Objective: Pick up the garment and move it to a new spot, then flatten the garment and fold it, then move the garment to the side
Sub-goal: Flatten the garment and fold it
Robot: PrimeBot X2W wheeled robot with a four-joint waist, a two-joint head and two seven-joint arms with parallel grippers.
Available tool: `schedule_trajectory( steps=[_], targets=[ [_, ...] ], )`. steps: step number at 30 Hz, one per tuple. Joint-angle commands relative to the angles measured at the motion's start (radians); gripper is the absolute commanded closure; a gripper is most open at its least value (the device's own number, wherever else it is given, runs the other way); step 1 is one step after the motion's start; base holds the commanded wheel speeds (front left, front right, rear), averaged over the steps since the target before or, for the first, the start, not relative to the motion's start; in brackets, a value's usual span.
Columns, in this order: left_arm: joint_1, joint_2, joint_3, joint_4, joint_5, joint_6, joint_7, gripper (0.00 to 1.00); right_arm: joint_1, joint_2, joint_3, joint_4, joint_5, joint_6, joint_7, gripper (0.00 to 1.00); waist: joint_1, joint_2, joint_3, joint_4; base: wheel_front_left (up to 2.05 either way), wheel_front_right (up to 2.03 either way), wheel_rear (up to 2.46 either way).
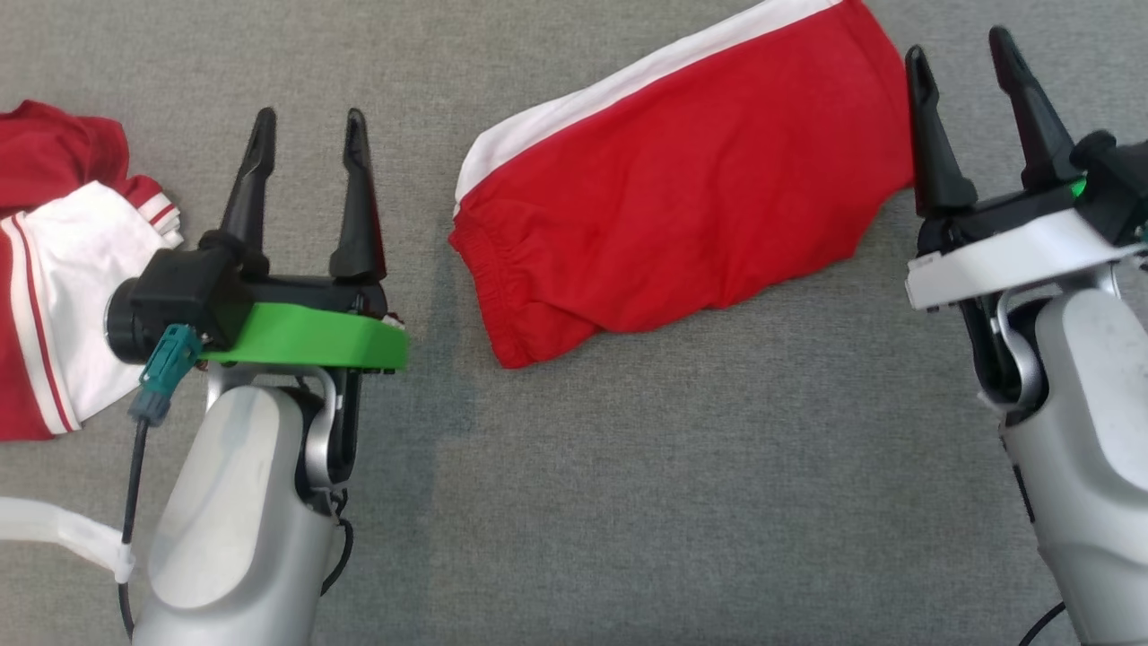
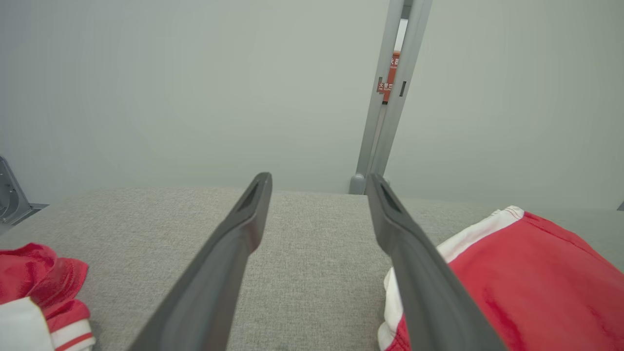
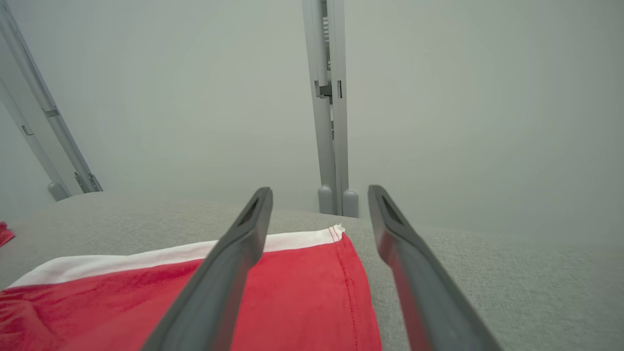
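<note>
A folded red garment point(image 1: 682, 188) with a white side stripe lies on the grey cloth surface at upper centre, slanting up to the right. My left gripper point(image 1: 309, 126) stands open to its left, clear of the cloth, nothing between its fingers. In the left wrist view the garment point(image 2: 526, 287) sits just right of the gripper point(image 2: 319, 183). My right gripper point(image 1: 964, 54) is open at the garment's right end, raised above it. In the right wrist view the garment's hemmed corner point(image 3: 312, 292) lies below the open gripper point(image 3: 319, 195).
Another red and white garment point(image 1: 63, 269) lies crumpled at the left edge, seen also in the left wrist view as a red and white bundle point(image 2: 39, 292). A pale wall with grey upright posts point(image 3: 329, 107) stands behind the table's far edge.
</note>
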Motion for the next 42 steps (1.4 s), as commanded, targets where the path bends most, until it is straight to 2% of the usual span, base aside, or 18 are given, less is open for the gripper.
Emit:
schedule_trajectory(
  steps=[1,12,19,31,42],
  targets=[
    [0.028,0.01,0.019,-0.013,0.02,0.004,-0.003,0.0,0.042,0.013,-0.012,-0.03,-0.014,-0.001,-0.002,0.0,0.0,-0.0001,-0.045,-0.043,0.0,0.0,0.0],
    [0.167,0.035,0.051,-0.027,0.097,-0.007,-0.003,0.0,0.315,0.087,-0.08,-0.203,-0.069,-0.001,0.004,0.0,0.0,-0.0001,-0.129,-0.102,0.0,0.0,0.0],
    [0.219,0.029,0.053,-0.025,0.104,-0.006,-0.003,0.0,0.417,0.119,-0.105,-0.288,-0.079,-0.001,0.035,0.0,0.0,-0.0001,-0.146,-0.125,0.0,0.0,0.0],
    [0.223,0.023,0.054,-0.012,0.106,-0.007,-0.003,0.0,0.443,0.13,-0.128,-0.33,-0.087,-0.001,0.068,0.0,0.0,-0.0001,-0.144,-0.125,0.0,0.0,0.0],
    [0.192,0.014,0.043,-0.027,0.115,-0.013,-0.004,0.0,0.406,0.114,-0.144,-0.311,-0.08,-0.001,0.08,0.0,0.0,-0.0001,-0.111,-0.106,0.0,0.0,0.0]
  ],
)
